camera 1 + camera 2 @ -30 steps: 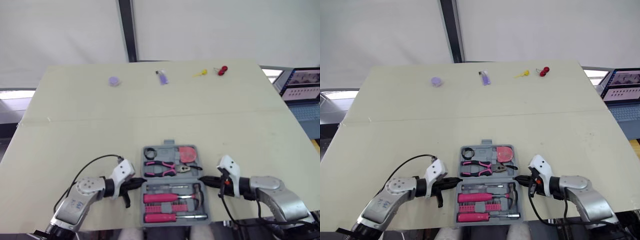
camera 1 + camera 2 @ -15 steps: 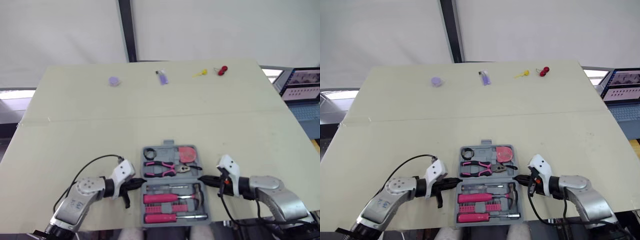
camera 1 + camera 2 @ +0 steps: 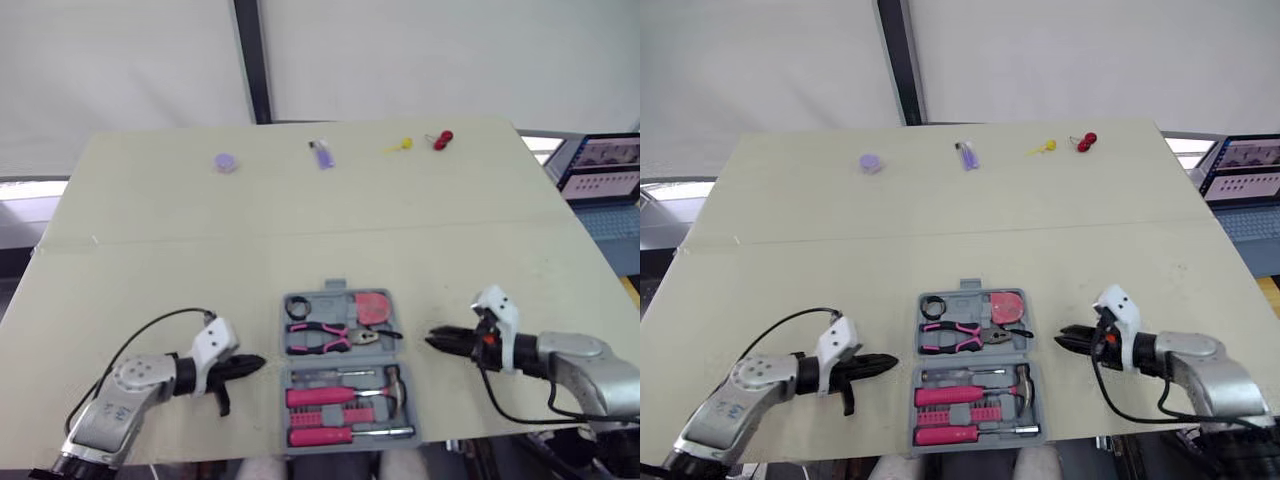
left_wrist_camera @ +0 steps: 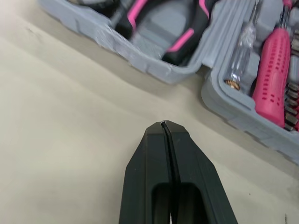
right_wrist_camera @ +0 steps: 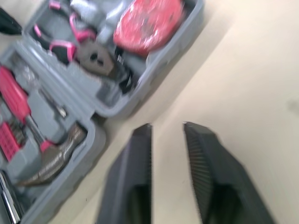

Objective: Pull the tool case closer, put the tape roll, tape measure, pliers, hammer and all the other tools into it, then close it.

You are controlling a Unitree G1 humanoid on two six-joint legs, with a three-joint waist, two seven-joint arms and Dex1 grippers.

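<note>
The grey tool case (image 3: 404,410) lies open and flat near the table's front edge. Its far half holds the black tape roll (image 3: 301,304), the pink pliers (image 3: 320,337) and the red tape measure (image 3: 374,306). Its near half holds the hammer (image 3: 387,384) and pink screwdrivers (image 3: 320,397). My left gripper (image 3: 258,364) is shut and empty, just above the table a short gap left of the case; its tip (image 4: 164,124) points at the case wall. On the case's right side my right gripper (image 3: 432,340) is slightly open and empty, clear of the case (image 5: 117,105).
Along the table's far edge lie a small purple disc (image 3: 226,162), a purple stick-like item (image 3: 321,154), a yellow item (image 3: 401,145) and a red item (image 3: 441,139). A laptop (image 3: 600,170) stands beyond the table's right edge.
Both grippers have drawn outward from the case's sides, the left one to the left and the right one to the right. The case and its tools have not moved.
</note>
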